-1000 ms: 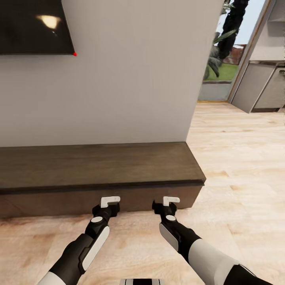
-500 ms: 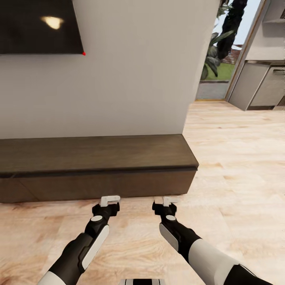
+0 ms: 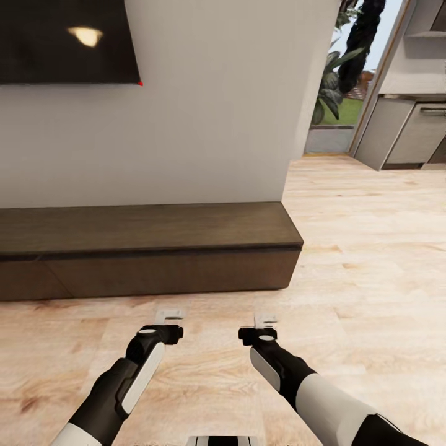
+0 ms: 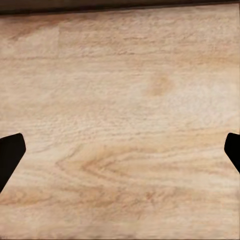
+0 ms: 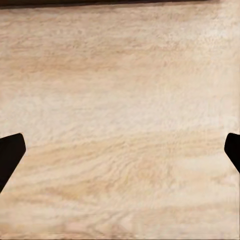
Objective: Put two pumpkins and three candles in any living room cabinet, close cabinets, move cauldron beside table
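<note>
Before the cabinet (image 3: pixel 148 248) | left gripper (image 3: pixel 169 315), right gripper (image 3: pixel 265 319) spread (above floor (image 3: pixel 371 260))

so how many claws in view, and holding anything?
2. The left claw and the right claw both hang over the bare wood floor, short of the cabinet. Both are open and empty, wrist views showing floor between the fingertips.

Home living room, wall-mounted TV (image 3: pixel 65 40), low wooden cabinet (image 3: pixel 148 248), kitchen units (image 3: pixel 406 127) beyond
</note>
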Controlling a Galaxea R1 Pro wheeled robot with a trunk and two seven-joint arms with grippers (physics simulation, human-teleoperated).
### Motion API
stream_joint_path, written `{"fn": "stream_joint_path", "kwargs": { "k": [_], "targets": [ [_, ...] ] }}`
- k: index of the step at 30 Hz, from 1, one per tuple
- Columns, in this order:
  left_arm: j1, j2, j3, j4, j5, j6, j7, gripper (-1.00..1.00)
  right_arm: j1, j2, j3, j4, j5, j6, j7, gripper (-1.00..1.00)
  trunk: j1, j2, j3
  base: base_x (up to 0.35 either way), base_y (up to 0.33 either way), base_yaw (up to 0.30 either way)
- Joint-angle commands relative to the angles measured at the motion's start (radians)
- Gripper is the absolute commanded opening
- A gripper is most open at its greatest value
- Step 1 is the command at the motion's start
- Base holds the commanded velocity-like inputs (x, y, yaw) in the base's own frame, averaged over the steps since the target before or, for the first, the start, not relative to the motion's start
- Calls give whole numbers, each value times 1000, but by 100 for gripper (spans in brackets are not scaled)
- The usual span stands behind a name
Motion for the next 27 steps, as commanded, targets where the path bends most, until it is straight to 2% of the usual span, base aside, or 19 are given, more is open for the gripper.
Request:
{"fn": "stream_joint_path", "kwargs": {
  "k": [1, 3, 4, 8, 12, 16, 21, 27],
  "targets": [
    [0, 1, 3, -2, 19, 22, 10, 100, 1, -1, 4, -2, -6, 35, -9, 100, 0, 0, -1, -58, 0, 0],
    [0, 2, 13, -3, 34, 43, 10, 100, 2, -1, -5, -2, -8, 62, -9, 100, 0, 0, -1, -42, 0, 0],
    [0, 4, 23, -1, 54, 61, 10, 100, 3, -1, -20, -2, -14, 85, -10, 100, 0, 0, -1, -24, 0, 0],
    [3, 12, 44, 6, 119, 86, 11, 100, 5, -1, -64, -2, -62, 148, -9, 100, 0, 0, -1, -11, 0, 0],
    [6, 13, 52, 44, 153, 89, 14, 100, 9, -1, -80, -2, -106, 167, -5, 100, -2, 0, 11, -3, 0, 0],
    [7, 8, 54, 137, 160, 84, 17, 100, 21, -2, -84, -1, -125, 172, -4, 100, -4, 1, 26, 0, 0, 0],
    [7, 8, 54, 179, 166, 80, 16, 100, 58, -2, -85, -1, -128, 168, -5, 100, -6, 2, 46, 0, 0, 0],
    [8, 3, 53, 279, 166, 54, 12, 100, 89, -2, -85, 10, -129, 167, -4, 100, -8, 4, 69, 0, 0, 0]
  ]
}}
